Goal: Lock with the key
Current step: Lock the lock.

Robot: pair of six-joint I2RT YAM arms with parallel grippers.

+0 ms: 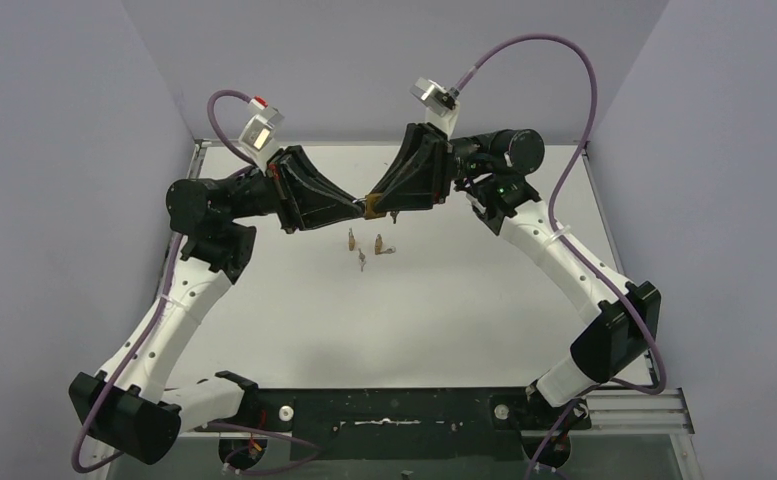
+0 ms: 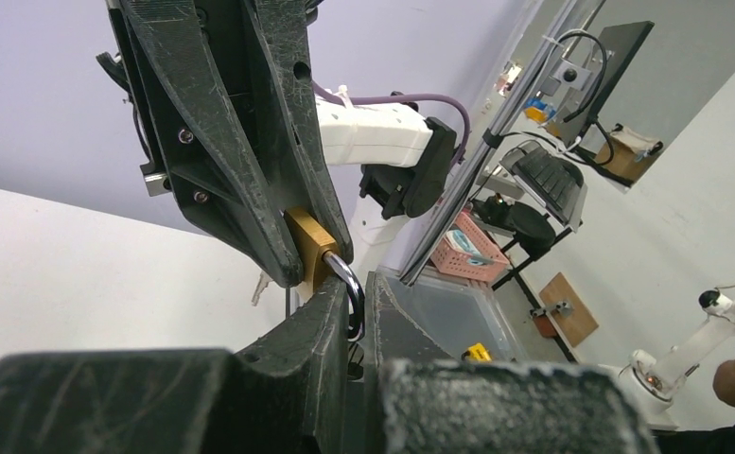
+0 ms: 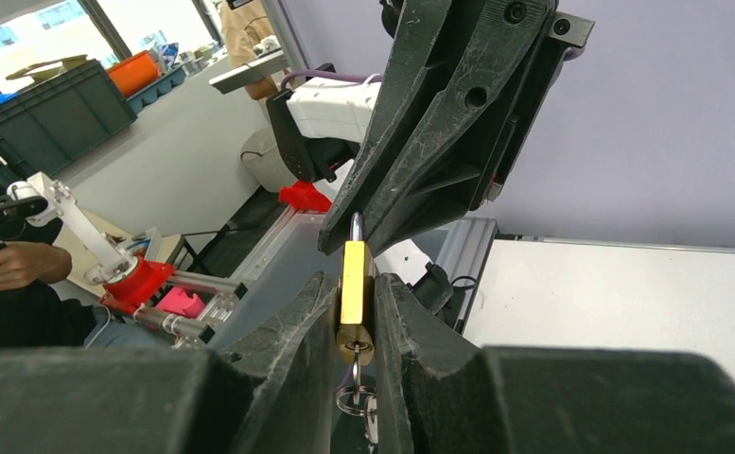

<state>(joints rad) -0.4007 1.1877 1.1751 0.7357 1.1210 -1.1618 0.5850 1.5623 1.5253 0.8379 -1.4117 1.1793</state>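
Note:
A brass padlock (image 1: 374, 207) hangs in mid-air above the table's far middle, held between both arms. My right gripper (image 3: 356, 295) is shut on the padlock's brass body (image 3: 353, 270). A key (image 3: 356, 364) sits in the keyhole on the lock's underside end, with a ring (image 3: 352, 399) and a second key dangling from it. My left gripper (image 2: 361, 284) is shut on the silver shackle (image 2: 352, 293), which juts from the brass body (image 2: 308, 244). In the top view the left gripper (image 1: 357, 209) and right gripper (image 1: 384, 204) meet tip to tip.
A few small brass padlocks with keys (image 1: 362, 248) show on the white table (image 1: 414, 320) just below the padlock. Purple walls close the back and both sides. A metal rail (image 1: 634, 405) runs along the near right edge by the arm bases.

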